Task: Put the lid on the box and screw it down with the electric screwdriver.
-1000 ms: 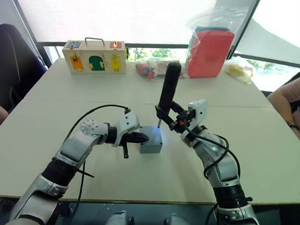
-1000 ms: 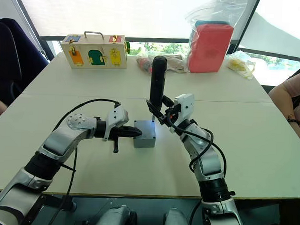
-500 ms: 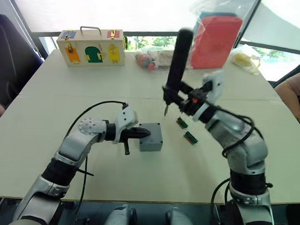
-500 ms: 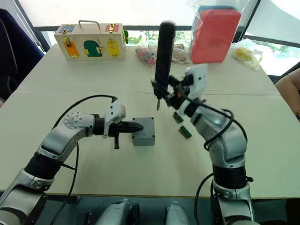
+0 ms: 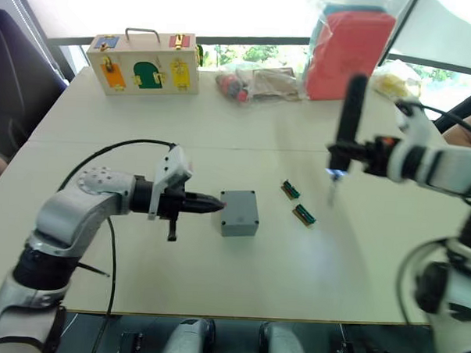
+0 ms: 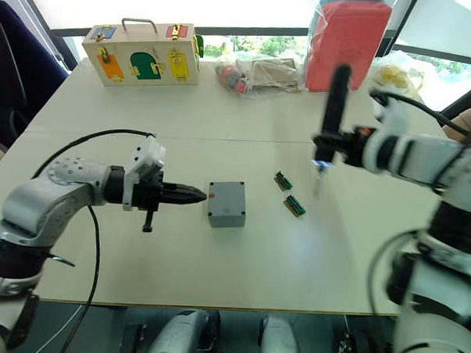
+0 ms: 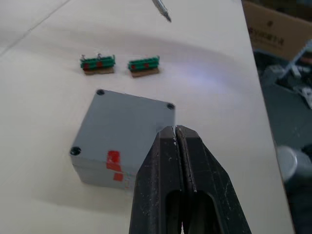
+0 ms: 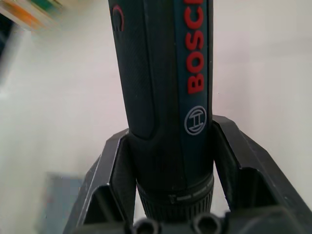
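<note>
The box point(image 5: 239, 212) sits near the middle of the table point(image 5: 215, 277), with the lid point(image 7: 127, 127) already lying flush on top of it; a red mark shows on its near-left side in the left wrist view. Screw holes are visible at all four of the lid's corners, but whether screws sit in them is too small to tell.

The left gripper point(image 5: 209, 204) has its two black fingers pressed together with nothing between them, their tips just beside the left side of the box; whether they touch it cannot be told. The right gripper point(image 8: 170, 161) is clamped around the lower body of the electric screwdriver point(image 5: 346, 123), which hangs upright above the table, well to the right of the box, with its tip lit. Two small green strips point(image 5: 297, 203) lie on the table between the box and the screwdriver. A wooden box with coloured latches point(image 5: 143, 61) and a red bag in clear plastic point(image 5: 347, 48) stand at the far edge.

The box looks like hard, smooth plastic: stiff, light, and likely to slide or twist under the turning bit unless braced from the side. The screwdriver is a rigid, slim cylinder; a hold low on the body, as here, should give good control of the thin bit, which could slip out of a small screw head if tilted.
</note>
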Controlling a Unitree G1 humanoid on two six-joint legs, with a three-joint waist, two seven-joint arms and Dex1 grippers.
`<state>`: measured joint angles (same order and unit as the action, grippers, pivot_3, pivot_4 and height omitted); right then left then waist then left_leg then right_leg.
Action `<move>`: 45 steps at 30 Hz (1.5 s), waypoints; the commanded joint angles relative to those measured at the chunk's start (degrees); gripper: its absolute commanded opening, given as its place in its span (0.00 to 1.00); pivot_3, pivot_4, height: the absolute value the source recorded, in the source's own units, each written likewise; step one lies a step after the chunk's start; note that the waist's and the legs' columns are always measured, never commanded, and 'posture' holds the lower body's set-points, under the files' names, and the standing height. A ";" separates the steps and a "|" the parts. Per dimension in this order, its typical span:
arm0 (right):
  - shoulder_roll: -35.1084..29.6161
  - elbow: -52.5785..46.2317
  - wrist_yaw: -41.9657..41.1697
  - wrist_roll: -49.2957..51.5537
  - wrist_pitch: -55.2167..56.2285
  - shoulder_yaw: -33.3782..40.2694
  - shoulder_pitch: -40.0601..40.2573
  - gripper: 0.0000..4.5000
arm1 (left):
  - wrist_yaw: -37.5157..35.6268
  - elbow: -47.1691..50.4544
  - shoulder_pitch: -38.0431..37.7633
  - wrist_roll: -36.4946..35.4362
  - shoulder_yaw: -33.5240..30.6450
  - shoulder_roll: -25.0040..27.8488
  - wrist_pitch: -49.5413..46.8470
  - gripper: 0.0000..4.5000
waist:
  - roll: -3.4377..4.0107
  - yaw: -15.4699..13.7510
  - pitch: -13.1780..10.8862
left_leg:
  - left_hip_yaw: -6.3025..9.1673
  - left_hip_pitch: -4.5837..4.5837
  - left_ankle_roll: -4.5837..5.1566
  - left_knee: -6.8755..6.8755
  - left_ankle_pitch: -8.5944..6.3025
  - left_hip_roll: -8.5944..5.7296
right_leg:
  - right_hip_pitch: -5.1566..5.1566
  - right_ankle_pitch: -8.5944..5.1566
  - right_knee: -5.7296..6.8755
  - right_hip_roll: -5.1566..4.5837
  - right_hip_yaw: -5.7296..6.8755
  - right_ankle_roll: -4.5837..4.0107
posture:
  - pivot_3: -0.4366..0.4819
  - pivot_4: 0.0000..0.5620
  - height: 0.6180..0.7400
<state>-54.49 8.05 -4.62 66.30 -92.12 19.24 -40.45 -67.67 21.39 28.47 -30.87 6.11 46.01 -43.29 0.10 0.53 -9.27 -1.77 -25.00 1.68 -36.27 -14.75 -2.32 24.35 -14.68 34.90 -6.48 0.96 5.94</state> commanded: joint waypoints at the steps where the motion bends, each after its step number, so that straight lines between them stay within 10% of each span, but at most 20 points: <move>1: -5.81 3.61 -0.49 10.04 -0.38 -5.59 2.30 0.40 | -0.92 2.11 -1.77 2.04 2.91 0.79 3.31 0.00 | 0.04 0.76 -0.08 | -0.13 0.00 0.02 -0.03 0.00 0.01 | 0.00 0.01 0.01 0.00 0.01 0.02 | 0.48 0.27 1.00; 19: -3.54 12.78 1.75 5.43 -0.38 -14.26 1.00 0.40 | 3.78 -0.14 -4.66 1.85 1.39 0.03 3.43 0.00 | -0.07 -0.09 -0.58 | -0.27 -0.27 0.68 -1.18 -0.09 0.20 | -0.02 0.49 0.42 0.25 0.00 0.68 | 0.48 0.27 1.00; 26: -2.81 12.12 -0.49 1.50 -0.38 -14.82 0.93 0.95 | 8.01 -1.34 -6.59 0.96 -2.50 -1.13 3.27 0.00 | -0.07 -0.09 -0.57 | -0.15 -0.28 0.74 -1.53 -0.13 0.21 | -0.20 0.54 0.46 0.28 0.07 0.75 | 0.48 0.27 1.00; 38: -8.18 -17.81 -29.08 -18.29 24.88 -26.97 -2.17 0.99 | 15.24 -7.71 -4.91 7.50 -1.21 -3.91 5.67 0.00 | -0.02 -0.09 -0.57 | 0.02 -0.41 0.84 -1.70 -0.19 0.14 | -0.19 0.61 0.47 0.17 0.44 0.79 | 0.48 0.27 1.00; 45: 1.52 -29.00 -32.95 -23.19 30.89 -32.71 7.18 0.99 | 15.84 -13.24 -1.28 13.44 6.27 -9.33 8.93 0.00 | -0.14 -0.59 -0.53 | 0.13 -0.34 0.82 -1.84 -0.18 0.12 | -0.38 0.63 0.52 0.07 0.55 0.80 | 0.48 0.27 1.00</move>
<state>-53.25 -18.71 -37.43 44.64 -62.74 -14.54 -32.84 -51.72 8.11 26.34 -18.77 11.94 36.58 -35.85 -0.05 -0.07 -9.79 -1.65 -25.37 2.50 -38.12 -14.93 -2.20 24.01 -14.05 35.44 -6.42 1.51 6.74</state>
